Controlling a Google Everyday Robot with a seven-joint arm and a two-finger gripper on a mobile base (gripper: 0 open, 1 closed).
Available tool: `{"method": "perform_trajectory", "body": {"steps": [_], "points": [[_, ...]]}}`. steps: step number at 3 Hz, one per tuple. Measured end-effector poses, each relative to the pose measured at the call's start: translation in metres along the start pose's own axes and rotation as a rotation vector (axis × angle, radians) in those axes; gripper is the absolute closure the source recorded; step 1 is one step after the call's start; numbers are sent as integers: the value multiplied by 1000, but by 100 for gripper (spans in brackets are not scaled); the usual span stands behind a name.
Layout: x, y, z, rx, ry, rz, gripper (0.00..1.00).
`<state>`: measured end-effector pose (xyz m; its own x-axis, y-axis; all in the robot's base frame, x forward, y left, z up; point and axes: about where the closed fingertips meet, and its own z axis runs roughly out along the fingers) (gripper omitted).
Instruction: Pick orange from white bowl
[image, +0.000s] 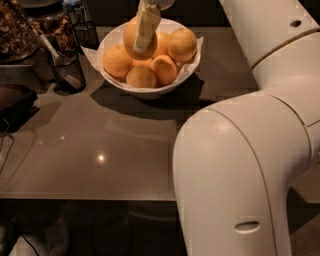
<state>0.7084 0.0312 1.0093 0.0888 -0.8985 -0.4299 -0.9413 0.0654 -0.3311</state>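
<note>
The white bowl (156, 93) stands at the back of the table, lined with white paper and holding several oranges. My gripper (141, 41) reaches down from the top edge of the camera view into the bowl. It is shut on the orange (129, 37), the biggest fruit, which sits on top of the pile at the back. One pale finger (145, 27) lies across the orange's front; the other finger is hidden behind it. Smaller oranges lie around it at the left (117, 60), the right (182, 44) and the front (141, 76).
My white arm (240, 170) fills the right side. A black mesh cup (67, 72) with a utensil stands left of the bowl, and another (86, 35) behind it. A container of brown snacks (17, 30) and a dark object (15, 102) are at the left edge.
</note>
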Motion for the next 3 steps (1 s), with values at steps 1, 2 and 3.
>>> {"method": "perform_trajectory", "body": {"steps": [1, 2, 3], "points": [[-2, 21, -7, -10, -8, 50, 100], [-3, 20, -6, -11, -9, 49, 100], [-2, 34, -8, -23, -2, 96, 100]]}}
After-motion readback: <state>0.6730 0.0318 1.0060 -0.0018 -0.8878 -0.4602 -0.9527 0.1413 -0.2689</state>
